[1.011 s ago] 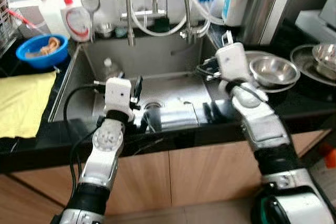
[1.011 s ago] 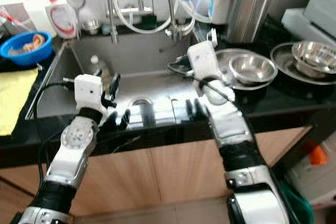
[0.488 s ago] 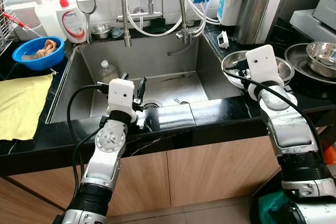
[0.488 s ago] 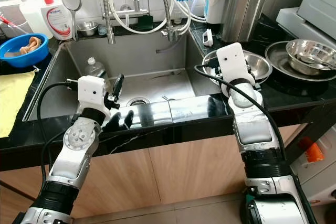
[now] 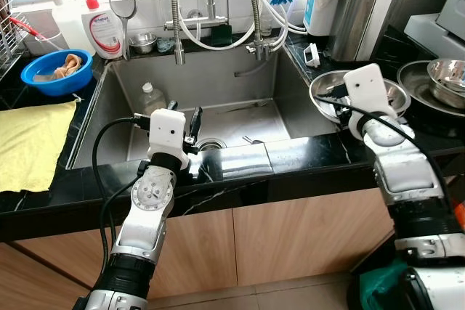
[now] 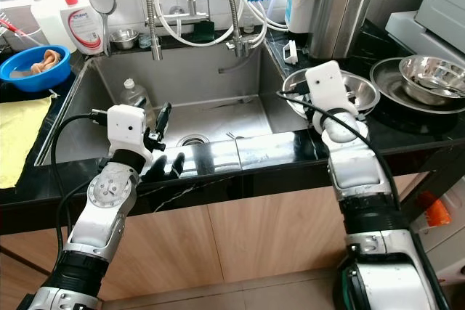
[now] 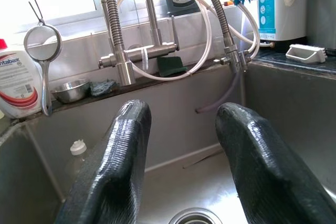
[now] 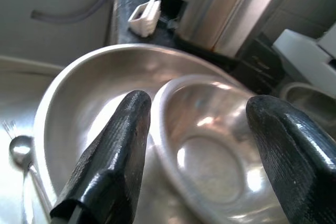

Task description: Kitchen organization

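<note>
On the right counter, a small steel bowl (image 8: pixel 210 145) sits inside a larger steel bowl (image 8: pixel 89 93). My right gripper (image 8: pixel 198 103) hovers low over this pair, open, with one finger on each side of the small bowl's near rim and nothing held. My left gripper (image 7: pixel 181 111) hangs open and empty over the front of the steel sink (image 5: pixel 218 78), pointing at the faucet (image 7: pixel 123 56). Inside the sink are a clear plastic bottle (image 5: pixel 150 97) against the left wall and a spoon (image 5: pixel 251 139) near the drain.
A second stack of steel bowls (image 5: pixel 445 78) stands at the far right. To the left of the sink are a yellow cloth (image 5: pixel 33 143), a blue bowl (image 5: pixel 54 70), a soap bottle (image 5: pixel 104 23) and a hanging strainer (image 5: pixel 123 1). A tall steel container (image 5: pixel 363 5) stands behind the bowls.
My right gripper has swung from over the sink's right side to above the nested steel bowls. The head camera shifted a little. The left arm has stayed in place.
</note>
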